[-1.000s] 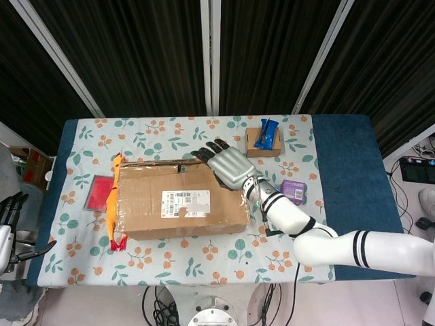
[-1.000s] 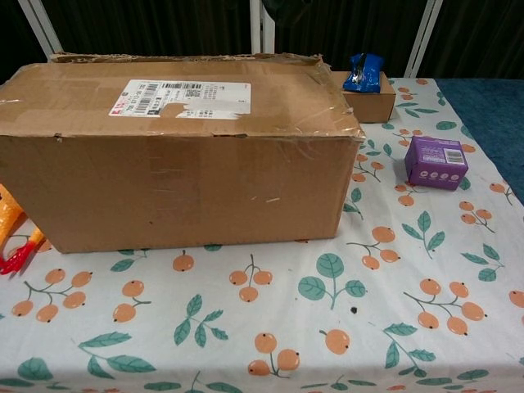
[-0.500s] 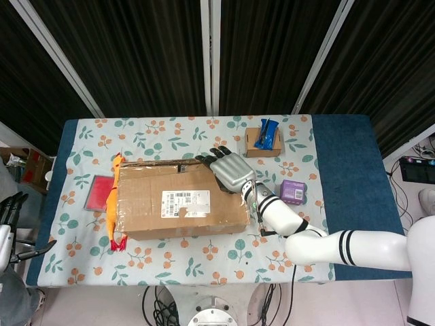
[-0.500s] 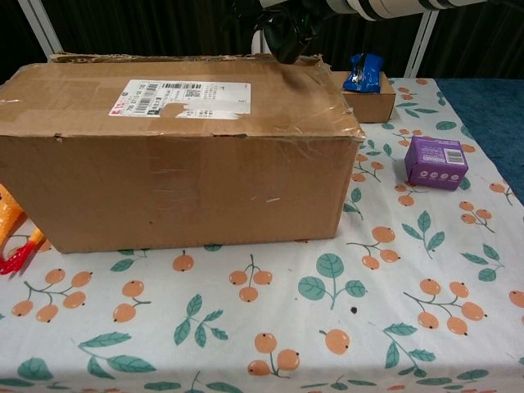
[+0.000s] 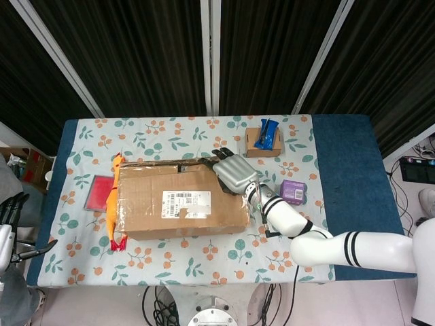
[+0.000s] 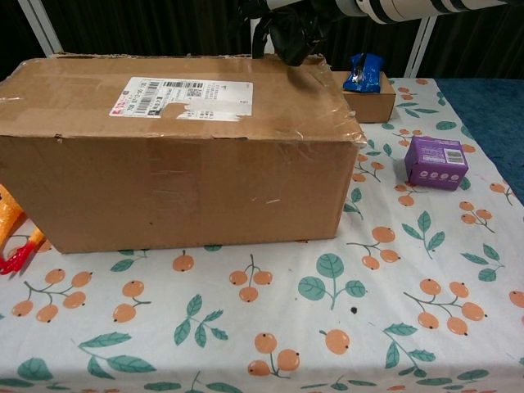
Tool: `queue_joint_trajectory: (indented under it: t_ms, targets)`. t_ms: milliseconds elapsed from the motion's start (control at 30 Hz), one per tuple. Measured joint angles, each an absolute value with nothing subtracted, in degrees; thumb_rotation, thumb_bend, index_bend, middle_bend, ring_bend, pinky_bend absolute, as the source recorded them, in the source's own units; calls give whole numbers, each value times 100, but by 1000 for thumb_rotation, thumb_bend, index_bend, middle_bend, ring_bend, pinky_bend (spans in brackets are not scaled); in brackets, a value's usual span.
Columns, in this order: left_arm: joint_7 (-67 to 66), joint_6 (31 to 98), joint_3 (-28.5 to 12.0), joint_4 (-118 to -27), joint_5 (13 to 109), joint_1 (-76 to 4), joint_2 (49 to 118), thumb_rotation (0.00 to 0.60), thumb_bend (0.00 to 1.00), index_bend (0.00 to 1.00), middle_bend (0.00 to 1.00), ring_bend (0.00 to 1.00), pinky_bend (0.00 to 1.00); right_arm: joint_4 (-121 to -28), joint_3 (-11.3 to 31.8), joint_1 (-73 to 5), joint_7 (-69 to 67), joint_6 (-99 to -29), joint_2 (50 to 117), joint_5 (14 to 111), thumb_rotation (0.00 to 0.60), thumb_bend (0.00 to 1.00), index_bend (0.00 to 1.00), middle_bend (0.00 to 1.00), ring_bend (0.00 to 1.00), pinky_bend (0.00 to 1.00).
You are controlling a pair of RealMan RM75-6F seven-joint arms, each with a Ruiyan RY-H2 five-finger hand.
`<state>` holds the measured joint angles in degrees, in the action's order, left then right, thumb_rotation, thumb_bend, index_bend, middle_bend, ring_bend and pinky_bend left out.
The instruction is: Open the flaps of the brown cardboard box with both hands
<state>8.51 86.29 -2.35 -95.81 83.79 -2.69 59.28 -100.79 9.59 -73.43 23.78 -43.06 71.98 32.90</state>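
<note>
The brown cardboard box (image 5: 180, 200) lies shut in the middle of the table, with a white label on its taped top. In the chest view the box (image 6: 180, 155) fills the left half. My right hand (image 5: 234, 173) is over the box's far right corner, and its dark fingers (image 6: 286, 33) bend down onto the back edge of the top flap. My left hand (image 5: 8, 217) hangs off the table's left side, far from the box, fingers apart and holding nothing. It does not show in the chest view.
A small open carton with a blue packet (image 5: 264, 141) stands behind the box on the right. A purple box (image 5: 293, 191) sits right of my right forearm. An orange rubber toy (image 5: 114, 204) lies along the box's left side, beside a red flat item (image 5: 98, 192).
My right hand has come down a little at the box's far right corner and its fingers have bent down onto the flap's back edge. The left hand has barely moved.
</note>
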Motion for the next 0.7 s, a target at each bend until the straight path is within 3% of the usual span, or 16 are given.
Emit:
queue_joint_trajectory:
  t_ms: [133,367,600,700]
  targets:
    - [886,8609,-239,-9596,8370,-266,5920,382,0,37,46,43,166,-10169,1062,-7212,2147,-4400,7148,3570,600,944,29,395,0,0]
    - [937,8588,-263,-9649,8391,-287,5900,381,0,37,46,43,166,-10549,1365,-6875,1442,-4436,6830,4046,600,939,18,465,0,0]
    - [914,8611,-318,-9771,8406,-314,5831,379,0,37,46,43,166,-11218,1789,-6452,507,-4281,6184,4521,600,918,0,478,0,0]
    - [875,8620,-329,-9818,8395,-314,5812,379,0,37,46,43,166,-11529,1959,-6221,78,-4211,5917,4881,600,840,0,466,0,0]
